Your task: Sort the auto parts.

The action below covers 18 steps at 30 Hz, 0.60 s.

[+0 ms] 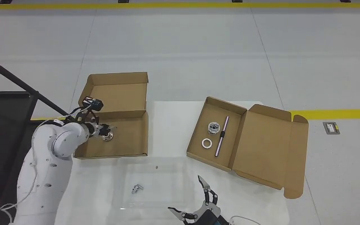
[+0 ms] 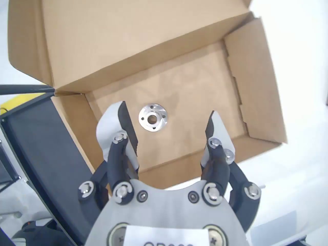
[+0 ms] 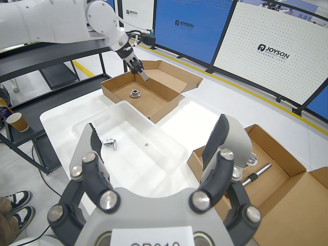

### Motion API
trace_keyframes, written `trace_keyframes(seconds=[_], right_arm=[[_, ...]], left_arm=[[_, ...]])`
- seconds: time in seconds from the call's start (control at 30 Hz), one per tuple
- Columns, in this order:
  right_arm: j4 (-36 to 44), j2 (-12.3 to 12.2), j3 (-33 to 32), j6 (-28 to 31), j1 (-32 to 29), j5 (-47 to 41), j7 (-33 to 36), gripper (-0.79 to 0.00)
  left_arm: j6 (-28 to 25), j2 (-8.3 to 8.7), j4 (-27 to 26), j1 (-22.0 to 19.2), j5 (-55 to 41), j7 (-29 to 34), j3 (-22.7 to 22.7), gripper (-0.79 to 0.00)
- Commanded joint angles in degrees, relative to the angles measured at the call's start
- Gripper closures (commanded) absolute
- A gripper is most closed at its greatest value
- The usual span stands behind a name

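While the left gripper point(image 2: 167, 108) hangs over the round silver metal flange point(image 2: 153, 117) in the brown cardboard box point(image 2: 194, 88), its jaws gape wide, empty | right gripper point(image 3: 156, 121): jaws wide apart, empty.

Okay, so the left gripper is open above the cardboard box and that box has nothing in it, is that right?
Not quite. The left gripper is open above the cardboard box, but the box is not empty: a round metal flange lies on its floor, as the left wrist view shows.
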<state>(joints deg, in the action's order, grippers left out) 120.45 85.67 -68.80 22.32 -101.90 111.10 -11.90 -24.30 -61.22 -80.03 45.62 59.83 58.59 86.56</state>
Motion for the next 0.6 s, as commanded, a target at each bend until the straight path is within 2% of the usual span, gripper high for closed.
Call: trace_keyframes(seconds=[0.0,0.13,0.2,0.23,0.27,0.43,0.57], right_arm=[[0.00,0.00,0.00,0.00,0.00,0.00,0.00,-0.785],[0.00,0.00,0.00,0.00,0.00,0.00,0.00,-0.785],[0.00,0.00,0.00,0.00,0.00,0.00,0.00,-0.785],[0.00,0.00,0.00,0.00,0.00,0.00,0.00,-0.785],[0.00,0.00,0.00,0.00,0.00,0.00,0.00,-0.785],[0.00,0.00,0.00,0.00,0.00,0.00,0.00,-0.785],[0.00,0.00,0.00,0.00,0.00,0.00,0.00,-0.785]], left_arm=[[-1.91,0.74,-14.58,8.63,-3.04,3.91,3.68,-0.576],[-6.66,1.55,-28.30,18.68,-4.46,7.41,5.65,-0.591],[-11.42,1.95,-32.25,22.27,-4.43,8.56,5.16,-0.680],[-12.95,2.19,-33.77,23.68,-3.82,8.44,4.90,-0.763],[-13.98,2.56,-34.86,25.29,-2.76,7.42,3.97,-0.785],[-18.75,5.58,-37.91,30.85,4.49,2.66,-1.55,-0.785],[-20.23,7.91,-38.57,32.41,8.24,1.17,-4.75,-0.785]])
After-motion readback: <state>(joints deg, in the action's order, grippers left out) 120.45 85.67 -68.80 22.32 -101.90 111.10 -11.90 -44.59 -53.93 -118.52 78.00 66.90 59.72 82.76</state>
